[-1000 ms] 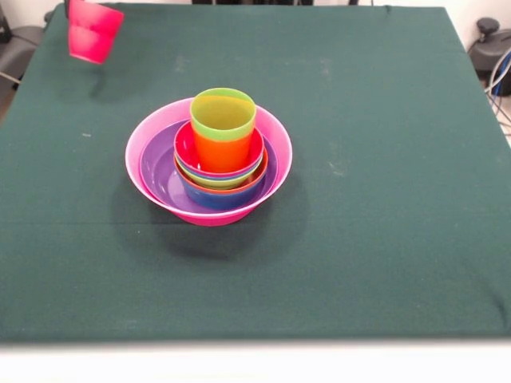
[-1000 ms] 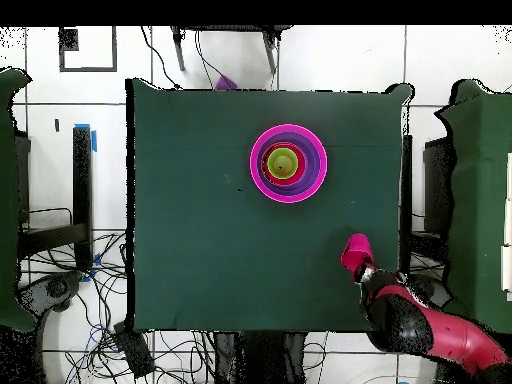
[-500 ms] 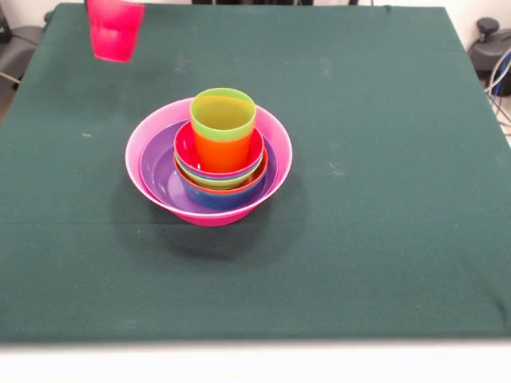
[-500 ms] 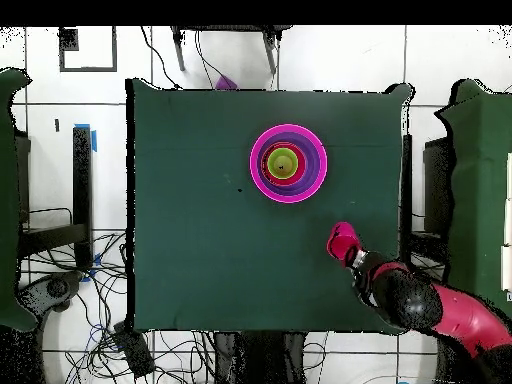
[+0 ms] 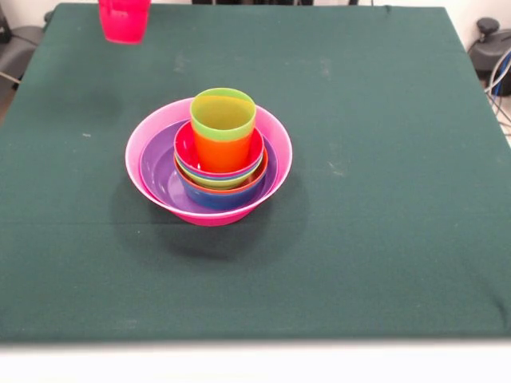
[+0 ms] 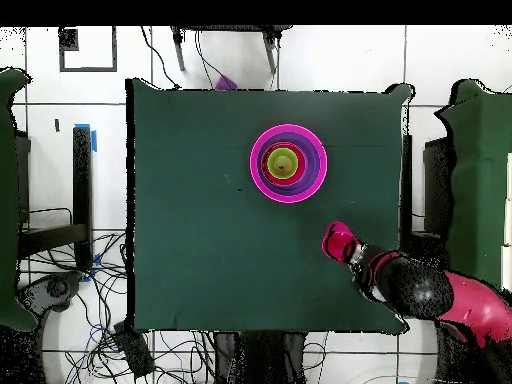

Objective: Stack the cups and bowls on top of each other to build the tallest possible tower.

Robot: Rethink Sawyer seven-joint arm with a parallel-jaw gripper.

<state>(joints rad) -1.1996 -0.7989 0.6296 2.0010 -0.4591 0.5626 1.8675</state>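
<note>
Overhead view is showing the tower point(image 6: 288, 163) sitting a little toward one o'clock of the worktop point(image 6: 200, 220) centre: the pink bowl point(image 5: 148, 132) is carrying the purple bowl point(image 5: 160, 179), smaller bowls are nesting inside, and the lime green cup point(image 5: 223, 112) is sitting in the orange cup point(image 5: 221, 153) at the top. The red-pink cup point(image 6: 338, 240) is hanging above the cloth at about five o'clock from the tower, well apart from it. The pincer point(image 6: 352, 254) is gripping that cup, though its tips are hidden behind it. The arm point(image 6: 440, 300) is reaching in from the four o'clock corner.

Judging from here, the risk is misalignment: if the cup is arriving tilted or off-centre, it may be catching the green rim and toppling the top cups.
</note>
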